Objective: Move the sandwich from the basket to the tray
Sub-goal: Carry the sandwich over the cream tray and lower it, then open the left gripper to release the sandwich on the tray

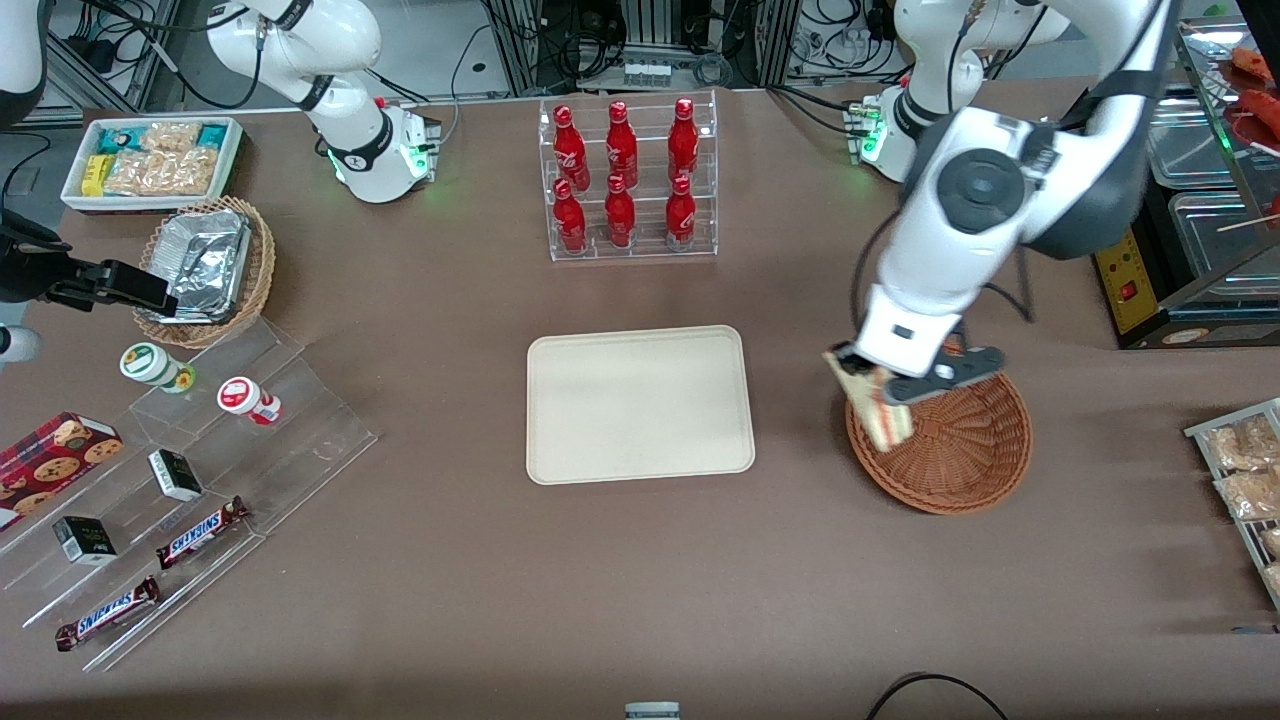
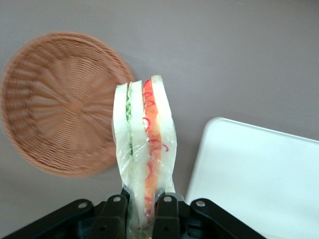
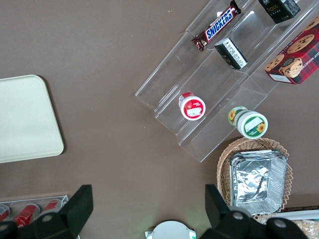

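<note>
1. My claw (image 2: 141,211) pinched the clear-wrapped triangular sandwich (image 2: 144,149), lifted over the woven wicker basket's (image 1: 965,455) rim.
2. The flat cream tray (image 1: 640,405) lay nearby on the matte brown bench (image 1: 600,580).

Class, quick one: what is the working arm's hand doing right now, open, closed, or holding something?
Left hand: closed on the sandwich, held above the table at the edge of the basket nearest the tray.
</note>
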Tool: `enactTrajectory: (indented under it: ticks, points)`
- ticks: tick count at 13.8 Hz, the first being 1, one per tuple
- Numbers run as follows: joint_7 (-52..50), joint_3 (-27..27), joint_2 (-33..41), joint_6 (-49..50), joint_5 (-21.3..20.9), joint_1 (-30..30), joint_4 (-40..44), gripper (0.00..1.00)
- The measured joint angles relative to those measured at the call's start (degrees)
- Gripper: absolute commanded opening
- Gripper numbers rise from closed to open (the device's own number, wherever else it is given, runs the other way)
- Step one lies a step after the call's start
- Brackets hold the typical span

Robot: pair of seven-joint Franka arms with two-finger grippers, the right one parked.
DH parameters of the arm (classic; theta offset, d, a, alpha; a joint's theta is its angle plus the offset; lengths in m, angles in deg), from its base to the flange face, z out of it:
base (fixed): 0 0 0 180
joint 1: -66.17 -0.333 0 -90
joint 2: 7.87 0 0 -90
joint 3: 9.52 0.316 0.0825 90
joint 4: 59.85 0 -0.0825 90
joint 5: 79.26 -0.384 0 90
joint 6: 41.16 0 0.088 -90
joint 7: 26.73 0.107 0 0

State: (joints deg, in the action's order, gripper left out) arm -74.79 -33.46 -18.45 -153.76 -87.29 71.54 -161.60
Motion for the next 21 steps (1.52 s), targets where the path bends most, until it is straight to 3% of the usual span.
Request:
enactTrajectory:
  ticks: [3,9,14,21]
  points:
    - [-6.91,-0.55,-4.95,0.66,-3.09,7.08,3.87,0.00]
    - [-11.33,-0.61,-16.66,0.64,-4.75,18.72,11.26,0.00]
    - [-11.41,-0.45,-26.93,-3.99,-7.96,23.80,16.90,0.00]
    - [-11.58,-0.36,-32.77,-11.65,-11.12,24.50,17.27,0.00]
